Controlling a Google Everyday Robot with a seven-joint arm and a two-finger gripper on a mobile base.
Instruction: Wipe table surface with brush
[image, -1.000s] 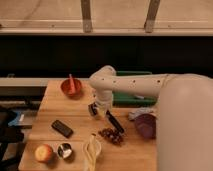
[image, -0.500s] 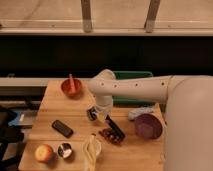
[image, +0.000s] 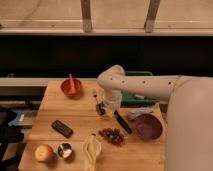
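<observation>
Tool (image: 102, 108) sits low over the middle of the desk (image: 75, 112), at the end of the white arm (image: 145, 87), and we cannot tell whether it is parted or closed. Compared with half a second ago, the arm's elbow has swung a little toward the back of the desk and the tool has shifted slightly rightward with it; the things on the desk lie where they were.

We see the brush (image: 122, 121) as a slim black stick held slanted above the planks, just to the right of the tool, its far end running toward the purple bowl (image: 147, 126). The tool holds it.

Light tan planks with long seams make up the desk. On it we find a flat black rectangular device (image: 62, 128), a round orange fruit (image: 43, 152), a small shiny cup (image: 64, 150), a cluster of dark red berries (image: 112, 135), a pale banana (image: 91, 151) and a red-orange bowl (image: 70, 86).
</observation>
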